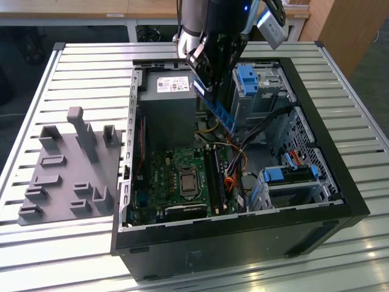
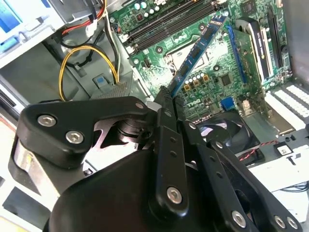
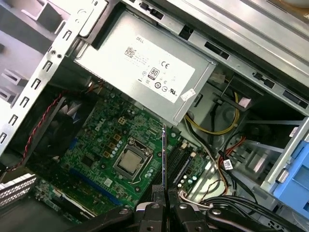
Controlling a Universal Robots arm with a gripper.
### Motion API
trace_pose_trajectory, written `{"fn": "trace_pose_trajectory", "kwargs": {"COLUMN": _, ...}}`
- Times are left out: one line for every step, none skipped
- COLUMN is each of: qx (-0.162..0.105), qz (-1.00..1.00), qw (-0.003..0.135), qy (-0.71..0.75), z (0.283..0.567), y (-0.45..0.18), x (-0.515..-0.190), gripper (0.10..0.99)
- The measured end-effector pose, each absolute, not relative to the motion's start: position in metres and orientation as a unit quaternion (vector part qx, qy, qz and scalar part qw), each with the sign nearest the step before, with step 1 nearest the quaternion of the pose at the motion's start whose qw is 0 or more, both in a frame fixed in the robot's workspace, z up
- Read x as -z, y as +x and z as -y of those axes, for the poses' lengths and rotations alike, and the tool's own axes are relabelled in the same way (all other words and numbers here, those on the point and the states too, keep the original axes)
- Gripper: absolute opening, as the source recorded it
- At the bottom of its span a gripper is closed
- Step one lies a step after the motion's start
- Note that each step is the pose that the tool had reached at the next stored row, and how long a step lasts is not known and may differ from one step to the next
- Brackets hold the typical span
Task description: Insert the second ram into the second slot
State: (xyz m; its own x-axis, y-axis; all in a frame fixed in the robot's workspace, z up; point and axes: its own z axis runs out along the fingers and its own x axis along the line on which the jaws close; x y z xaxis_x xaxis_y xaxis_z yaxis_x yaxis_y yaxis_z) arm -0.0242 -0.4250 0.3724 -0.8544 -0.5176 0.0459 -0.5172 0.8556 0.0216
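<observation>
**Ram aloft over the open tower**

Gripper hangs over the open computer case. Its black fingers are clenched hard on one end of the second ram. In the exterior view the blue stick slants out of the grip toward 5 o'clock, tilted, its free end in the air above a tangle of cables. It touches nothing but the fingers.

The memory slots lie at about 6 o'clock from that free end. They run as dark strips along the green motherboard, just beside the processor socket at its 3 o'clock. So it is not seated: the stick is well clear of the board.

In the second wrist view the second ram reaches away from the gripper across the motherboard, with dark chips along its blue face. In the first wrist view it comes edge-on, a thin line leaving the pinched fingertips. There it is seen against the board between the processor and the memory slots.

Back in the exterior view, the grey power supply sits at 12 o'clock of the motherboard. A grey fixture tray lies at 9 o'clock of the case on the slatted metal table.
</observation>
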Motion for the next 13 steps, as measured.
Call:
{"fn": "trace_pose_trajectory", "kwargs": {"qx": 0.004, "qz": 0.964, "qw": 0.025, "qy": 0.265, "z": 0.425, "y": -0.0242, "x": -0.3724, "gripper": 0.137}}
{"fn": "trace_pose_trajectory", "kwargs": {"qx": 0.004, "qz": 0.965, "qw": 0.025, "qy": 0.261, "z": 0.425, "y": -0.0242, "x": -0.3724, "gripper": 0.137}}
{"fn": "trace_pose_trajectory", "kwargs": {"qx": 0.004, "qz": 0.966, "qw": 0.025, "qy": 0.257, "z": 0.425, "y": -0.0242, "x": -0.3724, "gripper": 0.137}}
{"fn": "trace_pose_trajectory", "kwargs": {"qx": 0.004, "qz": 0.967, "qw": 0.025, "qy": 0.253, "z": 0.4249, "y": -0.0242, "x": -0.3724, "gripper": 0.137}}
{"fn": "trace_pose_trajectory", "kwargs": {"qx": 0.004, "qz": 0.968, "qw": 0.025, "qy": 0.249, "z": 0.4249, "y": -0.0242, "x": -0.3724, "gripper": 0.137}}
{"fn": "trace_pose_trajectory", "kwargs": {"qx": 0.004, "qz": 0.969, "qw": 0.025, "qy": 0.245, "z": 0.4249, "y": -0.0242, "x": -0.3724, "gripper": 0.137}}
{"fn": "trace_pose_trajectory", "kwargs": {"qx": 0.004, "qz": 0.97, "qw": 0.025, "qy": 0.241, "z": 0.4249, "y": -0.0242, "x": -0.3724, "gripper": 0.137}}
{"fn": "trace_pose_trajectory", "kwargs": {"qx": 0.004, "qz": 0.971, "qw": 0.025, "qy": 0.237, "z": 0.4249, "y": -0.0242, "x": -0.3724, "gripper": 0.137}}
{"fn": "trace_pose_trajectory", "kwargs": {"qx": 0.004, "qz": 0.972, "qw": 0.025, "qy": 0.233, "z": 0.4249, "y": -0.0242, "x": -0.3724, "gripper": 0.137}}
{"fn": "trace_pose_trajectory", "kwargs": {"qx": 0.004, "qz": 0.973, "qw": 0.025, "qy": 0.229, "z": 0.4249, "y": -0.0242, "x": -0.3724, "gripper": 0.137}}
{"fn": "trace_pose_trajectory", "kwargs": {"qx": 0.004, "qz": 0.974, "qw": 0.025, "qy": 0.225, "z": 0.4249, "y": -0.0242, "x": -0.3724, "gripper": 0.137}}
{"fn": "trace_pose_trajectory", "kwargs": {"qx": 0.004, "qz": 0.975, "qw": 0.025, "qy": 0.221, "z": 0.4249, "y": -0.0242, "x": -0.3724, "gripper": 0.137}}
{"fn": "trace_pose_trajectory", "kwargs": {"qx": 0.004, "qz": 0.976, "qw": 0.025, "qy": 0.217, "z": 0.4249, "y": -0.0242, "x": -0.3724, "gripper": 0.137}}
